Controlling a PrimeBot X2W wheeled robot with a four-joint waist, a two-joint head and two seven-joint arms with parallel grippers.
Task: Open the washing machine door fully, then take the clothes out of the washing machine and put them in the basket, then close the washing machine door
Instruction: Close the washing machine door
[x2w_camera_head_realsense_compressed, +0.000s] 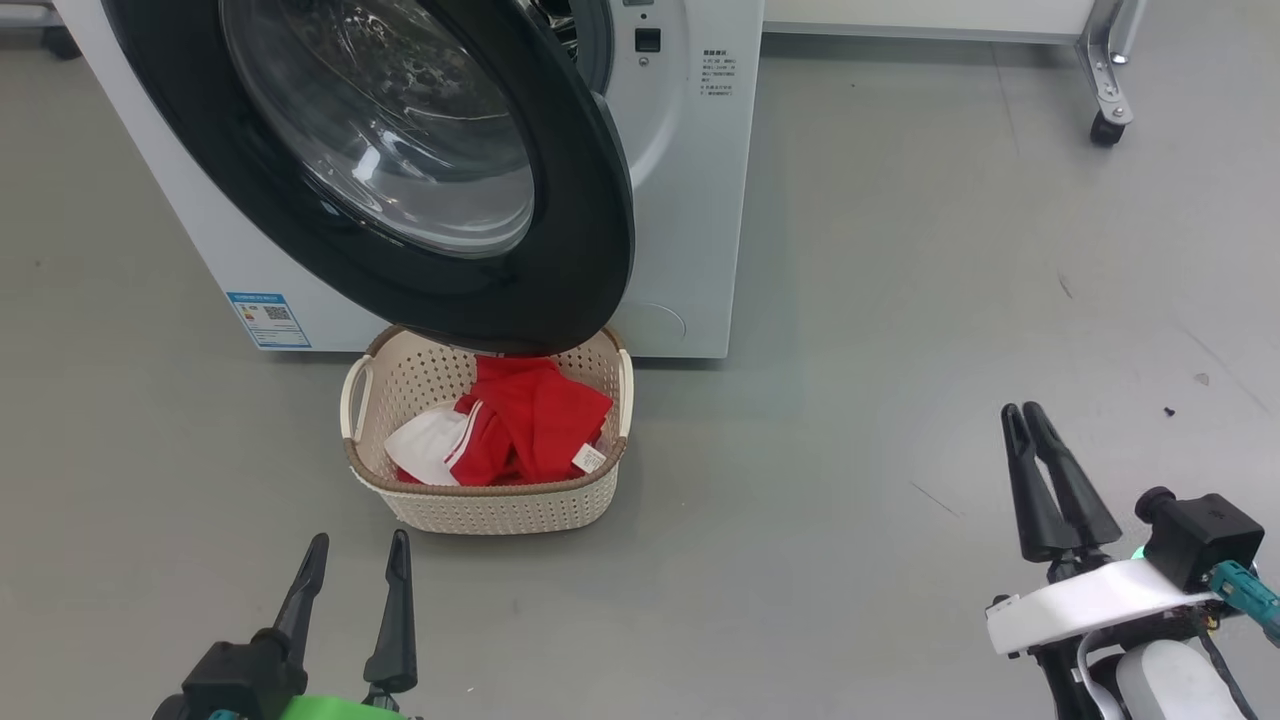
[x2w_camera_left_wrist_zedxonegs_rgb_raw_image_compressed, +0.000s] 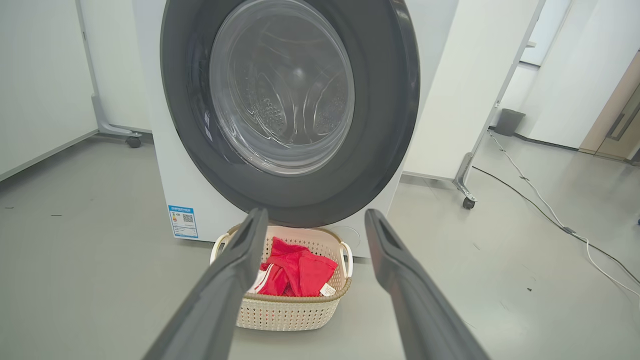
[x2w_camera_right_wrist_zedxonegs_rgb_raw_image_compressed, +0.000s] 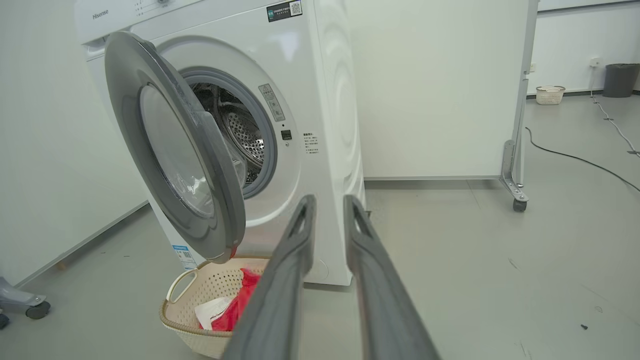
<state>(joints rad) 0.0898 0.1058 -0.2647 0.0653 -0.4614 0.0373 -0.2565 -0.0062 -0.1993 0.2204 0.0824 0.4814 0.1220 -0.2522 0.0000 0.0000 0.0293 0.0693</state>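
The clothes (x2w_camera_head_realsense_compressed: 535, 420), red with a white part and a small label, lie heaped in the basket (x2w_camera_head_realsense_compressed: 500, 512), which sits on the grey floor (x2w_camera_head_realsense_compressed: 850, 450) right against the front of the washing machine (x2w_camera_head_realsense_compressed: 690, 200). The washing machine door (x2w_camera_head_realsense_compressed: 560, 260) stands partly swung out, and its black lower rim hangs over the basket's back edge. My left gripper (x2w_camera_head_realsense_compressed: 360, 540) hovers near the basket with its fingers spread wide, holding nothing. My right gripper (x2w_camera_head_realsense_compressed: 1021, 410) is well off to the side, its fingers drawn close with a slim gap between them, also holding nothing. The left wrist view faces the door's glass squarely, with a cable (x2w_camera_left_wrist_zedxonegs_rgb_raw_image_compressed: 545, 210) trailing across the floor. The right wrist view looks past the door's edge into the perforated drum (x2w_camera_right_wrist_zedxonegs_rgb_raw_image_compressed: 245, 140), beside a wheeled white panel (x2w_camera_right_wrist_zedxonegs_rgb_raw_image_compressed: 440, 90).
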